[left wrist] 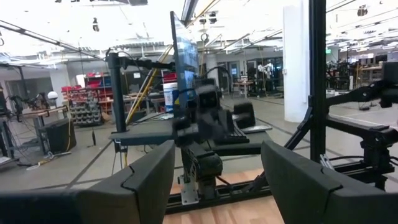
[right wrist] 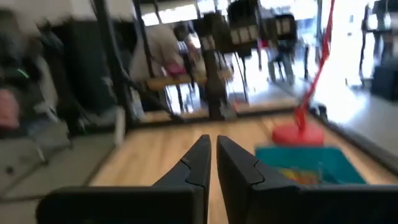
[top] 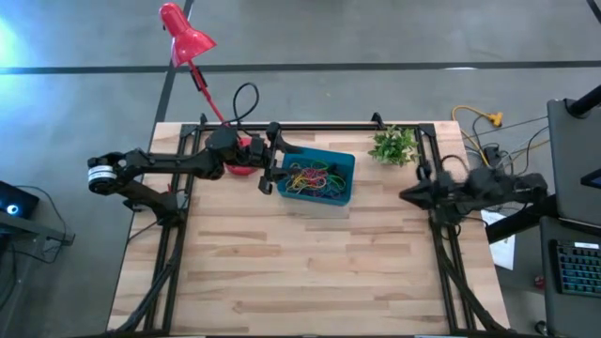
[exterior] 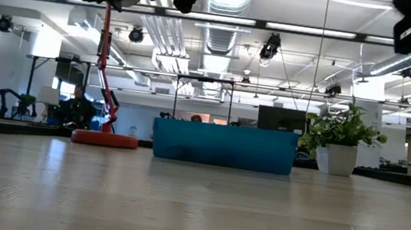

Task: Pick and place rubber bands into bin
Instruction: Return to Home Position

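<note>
The teal-blue bin [top: 344, 162] stands at the far middle of the table, its near wall [exterior: 224, 145] facing the low view. A heap of coloured rubber bands [top: 314, 178] lies inside it, also seen in the right wrist view as rubber bands [right wrist: 300, 176]. My left gripper [top: 279, 161] is open and hovers high beside the bin's left end, pointing right; its fingers [left wrist: 143, 180] are empty. My right gripper [top: 409, 195] is shut and empty, raised right of the bin and pointing toward the bin [right wrist: 273, 155].
A red lamp base [top: 241, 165] sits just left of the bin, under my left arm, with its head [top: 184, 38] beyond the far edge. A small potted plant [top: 394, 145] stands right of the bin. Black frame rails run along the table's sides and far edge.
</note>
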Controlling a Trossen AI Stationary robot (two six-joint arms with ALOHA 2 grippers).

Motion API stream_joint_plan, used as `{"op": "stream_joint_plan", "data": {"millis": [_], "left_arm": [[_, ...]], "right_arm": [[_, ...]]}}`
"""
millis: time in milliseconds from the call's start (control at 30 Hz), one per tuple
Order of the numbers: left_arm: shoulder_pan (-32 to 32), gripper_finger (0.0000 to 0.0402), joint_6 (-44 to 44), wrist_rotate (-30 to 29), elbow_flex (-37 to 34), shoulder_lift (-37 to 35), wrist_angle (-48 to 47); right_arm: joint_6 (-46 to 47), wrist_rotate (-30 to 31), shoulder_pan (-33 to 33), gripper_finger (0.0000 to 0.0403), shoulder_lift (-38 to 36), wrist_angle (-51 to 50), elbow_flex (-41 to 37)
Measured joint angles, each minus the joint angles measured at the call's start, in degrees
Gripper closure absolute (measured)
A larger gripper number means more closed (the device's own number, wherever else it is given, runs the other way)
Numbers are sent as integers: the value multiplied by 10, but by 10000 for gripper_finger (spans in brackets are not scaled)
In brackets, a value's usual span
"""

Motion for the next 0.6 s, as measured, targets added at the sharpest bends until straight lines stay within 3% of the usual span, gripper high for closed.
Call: {"op": "stream_joint_plan", "data": {"millis": [133,300,500,600], "left_arm": [[0,178,-2,-1,1,0,1],[-3,178,-20,-1,1,0,1],[-8,178,-30,-1,0,0,1],[-11,178,-30,-1,0,0,1]], "right_arm": [[9,-16,-37,394,38,5,-21],[0,-118,-139,395,49,1,-11],[-22,-282,-288,395,50,-12,10],[-35,-304,-328,395,41,-30,6]]}}
